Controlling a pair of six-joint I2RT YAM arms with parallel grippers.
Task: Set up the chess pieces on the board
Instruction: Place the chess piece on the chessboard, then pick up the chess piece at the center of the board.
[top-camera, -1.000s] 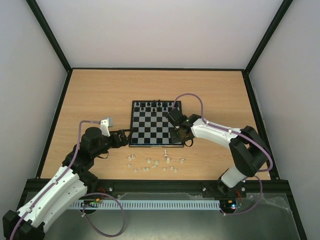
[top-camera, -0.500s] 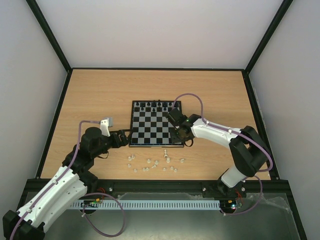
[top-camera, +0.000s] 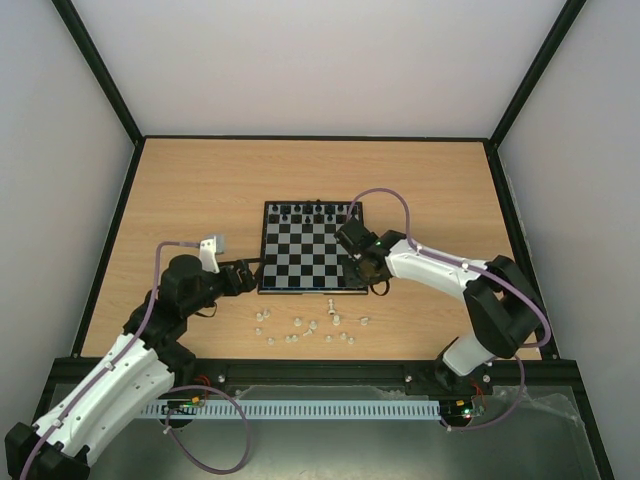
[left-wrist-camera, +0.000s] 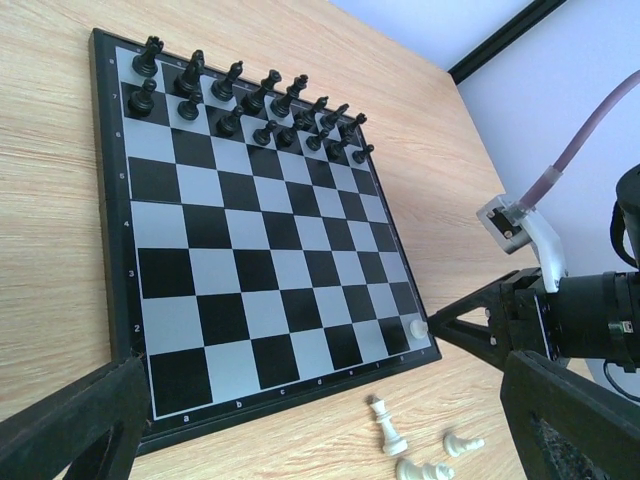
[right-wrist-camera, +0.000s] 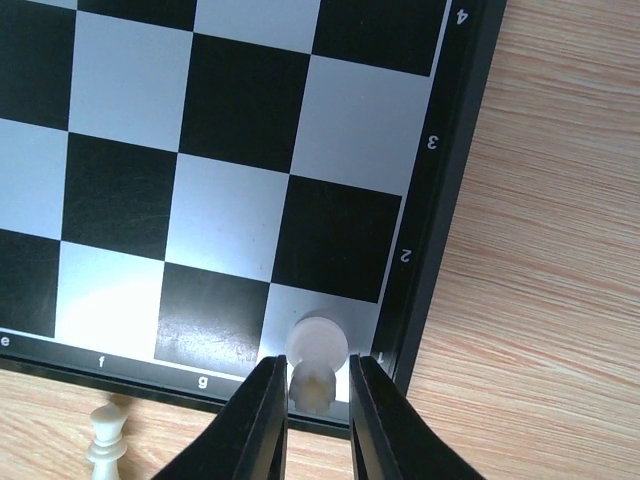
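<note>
Now: right gripper (right-wrist-camera: 318, 400) fingers slightly parted, flanking a white piece (right-wrist-camera: 318, 342) standing on a corner square of the board (right-wrist-camera: 441, 200). Left gripper (left-wrist-camera: 320, 385) wide open, just left of the board.

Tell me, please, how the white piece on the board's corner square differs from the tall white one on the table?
The corner piece stands on the board, the tall piece lies on the table. The corner piece is short and round-topped; the tall piece is slimmer, with a crowned top. The corner piece sits between the right gripper's jaws; the tall piece lies clear. Both are cream.
</note>
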